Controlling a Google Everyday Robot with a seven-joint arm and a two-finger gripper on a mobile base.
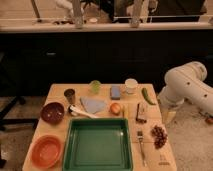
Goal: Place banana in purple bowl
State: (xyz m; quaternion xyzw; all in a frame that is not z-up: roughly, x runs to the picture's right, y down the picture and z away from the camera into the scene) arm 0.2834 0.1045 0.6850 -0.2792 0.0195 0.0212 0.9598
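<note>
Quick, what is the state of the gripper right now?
Gripper: open, holding nothing, hanging beside the right edge of the table.

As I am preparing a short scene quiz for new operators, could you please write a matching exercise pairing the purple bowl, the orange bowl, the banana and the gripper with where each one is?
Things:
1. purple bowl
2. orange bowl
3. banana
4. gripper

Places:
A. off the right edge of the table, pointing down, open and empty
B. nearest left corner, left of the green tray
C. on the table, just right of the round orange fruit
D. left side, behind the orange bowl

Pairs: 1-D, 2-B, 3-C, 4-A.
</note>
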